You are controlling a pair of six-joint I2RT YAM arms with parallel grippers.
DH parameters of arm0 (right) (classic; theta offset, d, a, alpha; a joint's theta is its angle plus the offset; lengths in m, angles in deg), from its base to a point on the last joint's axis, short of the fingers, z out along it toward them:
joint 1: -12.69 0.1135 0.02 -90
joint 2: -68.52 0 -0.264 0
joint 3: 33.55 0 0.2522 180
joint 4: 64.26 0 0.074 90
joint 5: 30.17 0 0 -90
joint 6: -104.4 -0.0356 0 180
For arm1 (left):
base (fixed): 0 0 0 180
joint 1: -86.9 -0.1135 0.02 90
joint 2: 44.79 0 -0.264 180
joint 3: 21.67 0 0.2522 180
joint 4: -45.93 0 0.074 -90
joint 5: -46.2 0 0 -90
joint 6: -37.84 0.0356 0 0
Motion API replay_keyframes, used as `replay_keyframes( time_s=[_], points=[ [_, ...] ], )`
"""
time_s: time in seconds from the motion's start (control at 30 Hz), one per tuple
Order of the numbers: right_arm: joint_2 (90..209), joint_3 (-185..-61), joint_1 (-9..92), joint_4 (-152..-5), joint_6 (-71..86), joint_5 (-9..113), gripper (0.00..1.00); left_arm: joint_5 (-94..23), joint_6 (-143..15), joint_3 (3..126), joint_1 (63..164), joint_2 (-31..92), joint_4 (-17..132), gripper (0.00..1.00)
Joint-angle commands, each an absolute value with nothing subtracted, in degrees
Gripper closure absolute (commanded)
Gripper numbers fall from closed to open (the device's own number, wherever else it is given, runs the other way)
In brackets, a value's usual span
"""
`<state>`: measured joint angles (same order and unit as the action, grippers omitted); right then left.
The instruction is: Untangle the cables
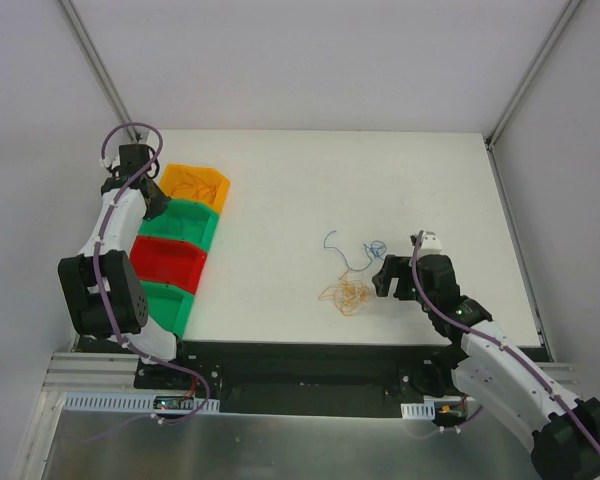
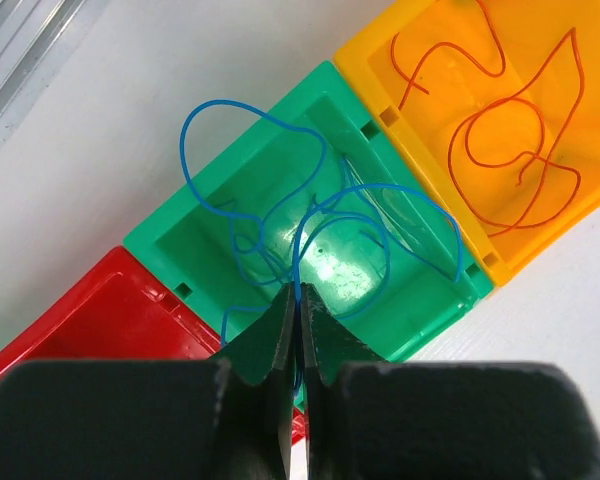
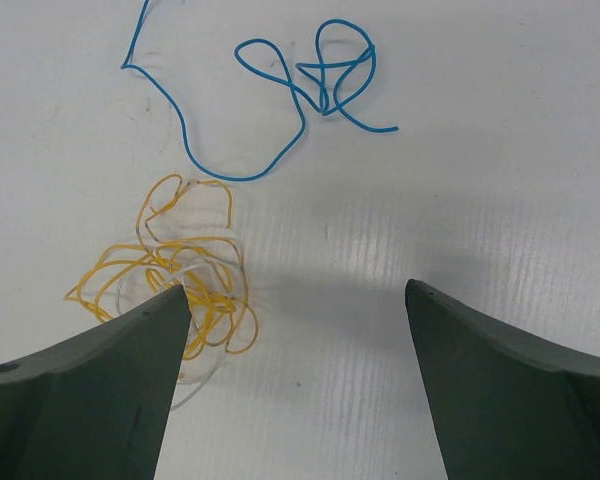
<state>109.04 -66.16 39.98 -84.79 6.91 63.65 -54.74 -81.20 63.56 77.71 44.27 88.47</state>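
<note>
1. The left gripper [image 2: 300, 300] is hanging over a green bin [image 2: 205, 205], its jaws pressed together on a thin blue cable [image 2: 298, 260]
2. That cable's loops are spreading across the bin's hollow and out over one of its rims
3. An orange bin [image 2: 380, 60] is sitting right beside the green one, with an orange-red cable [image 2: 525, 155] lying in loose curves on its floor
4. A red bin [image 2: 90, 320] is sitting against the green bin's other side
5. The right gripper [image 3: 298, 288] is hovering low over the white table [image 3: 500, 150], its jaws standing wide apart with nothing between them
6. A yellow cable clump [image 3: 195, 270] is lying on the table, and one of the right gripper's fingers is overlapping the clump's edge in the wrist view; whether they are touching cannot be told
7. A second blue cable [image 3: 325, 95] is lying beyond the fingers, just apart from the clump, one end curling into a small knot and the other trailing away
8. In the overhead view both loose cables are lying near the table's middle, well apart from the bins along its left side
</note>
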Motion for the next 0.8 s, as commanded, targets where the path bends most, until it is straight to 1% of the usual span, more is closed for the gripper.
replay_keyframes(
  time_s=[0.0, 0.07, 0.1, 0.17, 0.2, 0.23, 0.33, 0.5, 0.63, 0.73, 0.77],
  points=[
    [109.6, -66.6, 39.8, -82.8, 6.9, 63.8, 0.09, -53.7, -82.8, 63.4, 76.9, 45.3, 86.5, 1.0],
    [109.9, -66.7, 39.8, -82.8, 6.9, 63.7, 0.09, -51.8, -83.0, 64.1, 76.4, 46.4, 86.5, 1.0],
    [109.9, -66.7, 39.8, -82.8, 6.9, 63.7, 0.09, -51.1, -83.0, 64.3, 76.2, 46.3, 86.6, 0.93],
    [109.8, -66.7, 39.8, -82.8, 6.9, 63.8, 0.09, -51.7, -83.1, 64.0, 75.8, 45.0, 86.5, 0.68],
    [109.8, -66.6, 39.8, -82.8, 6.9, 63.9, 0.09, -52.2, -83.3, 63.5, 75.8, 43.9, 86.5, 0.53],
    [109.6, -66.6, 39.8, -82.9, 6.9, 64.0, 0.09, -52.5, -83.4, 63.0, 75.8, 42.7, 86.5, 0.47],
    [109.4, -66.6, 39.8, -82.8, 6.9, 64.2, 0.09, -51.9, -83.5, 62.2, 75.8, 39.5, 86.5, 0.38],
    [110.4, -66.8, 39.8, -82.5, 6.9, 64.3, 0.09, -47.9, -82.9, 62.1, 75.8, 36.3, 86.4, 0.31],
    [110.5, -66.8, 39.8, -82.5, 6.9, 64.4, 0.09, -36.4, -80.7, 62.8, 75.9, 35.6, 85.4, 0.26],
    [110.6, -66.8, 39.8, -82.5, 6.9, 64.1, 0.09, -25.2, -79.1, 60.8, 77.1, 35.4, 80.6, 0.16],
    [110.8, -66.9, 39.8, -82.5, 7.0, 64.1, 0.09, -20.6, -78.9, 60.9, 78.1, 36.0, 79.6, 0.16]
  ],
)
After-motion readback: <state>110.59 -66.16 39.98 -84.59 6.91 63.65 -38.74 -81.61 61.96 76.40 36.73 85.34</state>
